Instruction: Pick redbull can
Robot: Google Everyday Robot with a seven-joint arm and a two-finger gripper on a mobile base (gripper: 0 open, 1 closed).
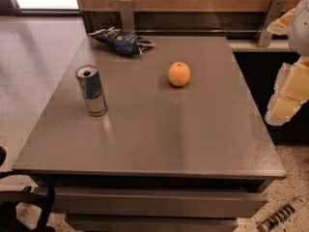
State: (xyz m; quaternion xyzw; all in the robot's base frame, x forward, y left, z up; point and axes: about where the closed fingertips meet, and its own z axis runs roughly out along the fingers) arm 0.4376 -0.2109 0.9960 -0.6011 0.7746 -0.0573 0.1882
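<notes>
The redbull can (91,90) stands upright on the left part of the grey table (159,139). It is slim, blue and silver with a red mark and a silver top. My gripper (288,96) shows as pale cream and white parts at the right edge of the view, beyond the table's right side. It is far from the can, with nothing seen in it.
A round orange (179,74) sits near the table's middle back. A dark blue snack bag (121,40) lies at the back left corner. A wooden wall panel with metal brackets runs behind the table. A dark chair part (19,202) is at the lower left.
</notes>
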